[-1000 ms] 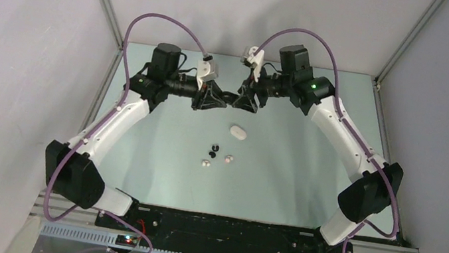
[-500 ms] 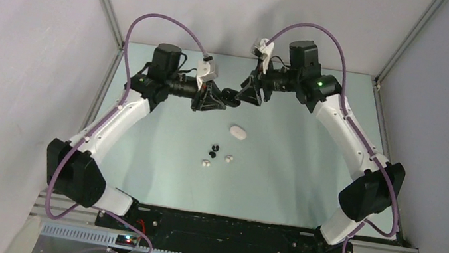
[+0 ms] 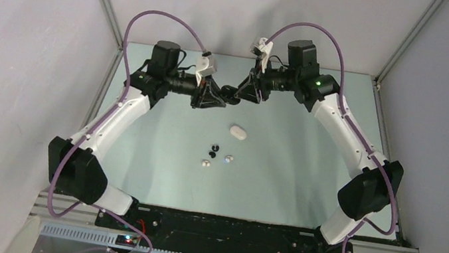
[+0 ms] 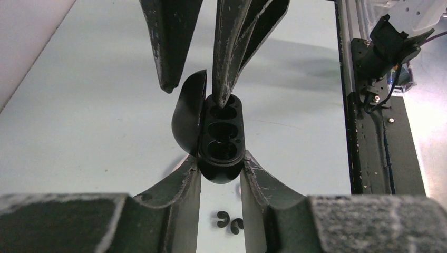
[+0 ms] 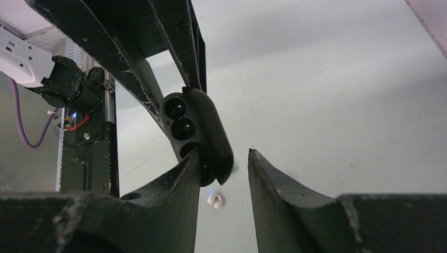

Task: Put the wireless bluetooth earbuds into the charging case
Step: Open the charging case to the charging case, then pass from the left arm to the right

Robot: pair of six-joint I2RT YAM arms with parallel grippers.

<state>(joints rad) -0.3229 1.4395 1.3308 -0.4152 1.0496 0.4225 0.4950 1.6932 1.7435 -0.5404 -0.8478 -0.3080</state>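
In the top view, both arms meet in the upper middle of the frame, above the far part of the pale green worktop. The left pincer is clenched on the black charging case. Its two fingers press the lower sides of the base from left and right, in the lower centre of the left wrist view. The case is held clear of the worktop, and its lid swings open to the left of the base. The round sockets of the base face the camera as dark hollows.

The right pincer comes in from the top of the left wrist view, released and with its jaws spread. One finger hangs just left of the lid's upper edge, and the other finger's tip rests in the topmost hollow of the base. In the right wrist view the lid stands in the gap between the two fingers. The left finger touches the case near its lower end, and the right finger is apart from it.

The earbuds lie loose on the worktop in the middle of the top view, below the held case. The two black earbuds sit close together, one just under the other. The two white earbuds lie a little lower, one left and one right of them. A white oval case lies shut above and to the right of this cluster, between the earbuds and the pincers
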